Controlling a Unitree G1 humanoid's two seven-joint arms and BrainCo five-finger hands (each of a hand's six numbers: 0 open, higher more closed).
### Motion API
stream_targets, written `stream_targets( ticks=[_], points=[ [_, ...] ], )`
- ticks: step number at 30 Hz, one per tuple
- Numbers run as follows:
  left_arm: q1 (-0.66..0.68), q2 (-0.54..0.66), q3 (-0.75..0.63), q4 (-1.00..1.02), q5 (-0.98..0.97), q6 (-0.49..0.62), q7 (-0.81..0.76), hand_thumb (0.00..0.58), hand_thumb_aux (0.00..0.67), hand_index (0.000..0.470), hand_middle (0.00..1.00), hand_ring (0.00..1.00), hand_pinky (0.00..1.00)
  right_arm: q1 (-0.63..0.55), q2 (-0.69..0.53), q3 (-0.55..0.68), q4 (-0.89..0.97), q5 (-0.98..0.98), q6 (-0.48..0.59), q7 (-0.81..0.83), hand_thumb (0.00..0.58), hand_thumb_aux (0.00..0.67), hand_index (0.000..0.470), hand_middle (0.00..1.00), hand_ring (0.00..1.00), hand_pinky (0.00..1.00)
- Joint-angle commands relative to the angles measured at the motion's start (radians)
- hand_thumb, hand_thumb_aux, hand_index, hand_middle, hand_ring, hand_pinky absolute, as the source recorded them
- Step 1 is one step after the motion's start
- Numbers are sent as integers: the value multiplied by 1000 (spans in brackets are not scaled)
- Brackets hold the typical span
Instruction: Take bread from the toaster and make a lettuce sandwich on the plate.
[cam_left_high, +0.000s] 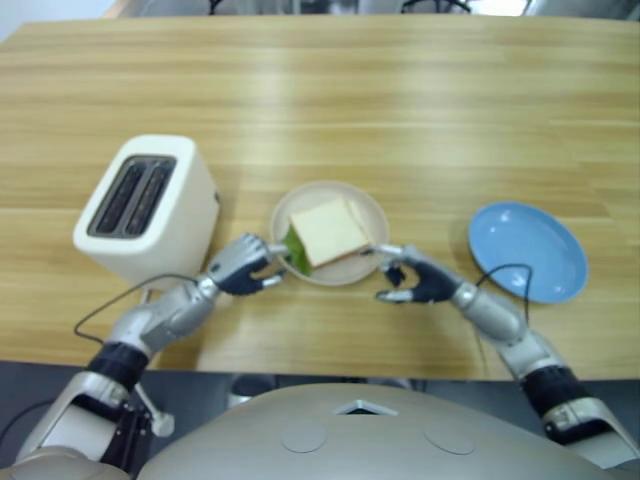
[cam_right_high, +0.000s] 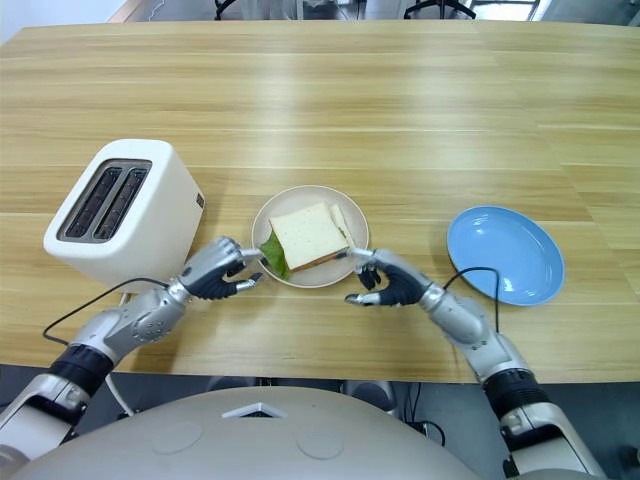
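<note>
Sandwich (cam_right_high: 310, 235) sits on beige plate (cam_right_high: 300, 279), mid-table, lettuce (cam_right_high: 274, 256) poking out on the toaster (cam_right_high: 150, 215) side. Looks soft and light, slices may slide: grip both bread edges gently. Left hand (cam_right_high: 213, 270) and right hand (cam_right_high: 392, 284) flank the plate, fingers curled, holding nothing. Smooth wooden table (cam_right_high: 350, 110); 1 blue plate (cam_right_high: 505, 255) off right.

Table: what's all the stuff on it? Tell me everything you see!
table: one, light wood, under everything
toaster: one, cream, on the left
beige plate: one, in the middle
sandwich: one, pale bread, on the beige plate
lettuce: one leaf, green, poking out of the sandwich's left side
blue plate: one, on the right
left hand: one, grey and black, at the beige plate's left edge
right hand: one, grey and black, at its right edge
</note>
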Motion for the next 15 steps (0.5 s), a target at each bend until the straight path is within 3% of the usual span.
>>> stream_targets(
  ticks=[1,5,15],
  points=[
    [44,3,71,-230,-242,-13,-77,0,0,0,0,0,0,5,9,-89,-175,216,-5,4,0,0,0,0,0,0],
    [21,-65,131,-398,-392,75,-127,0,0,0,0,0,0,-57,111,-186,-299,271,23,-70,0,0,0,0,0,0],
    [-115,-290,269,-451,-446,150,-154,0,0,0,0,0,0,-186,327,-283,-360,63,-14,-137,0,0,0,0,0,0]
  ],
)
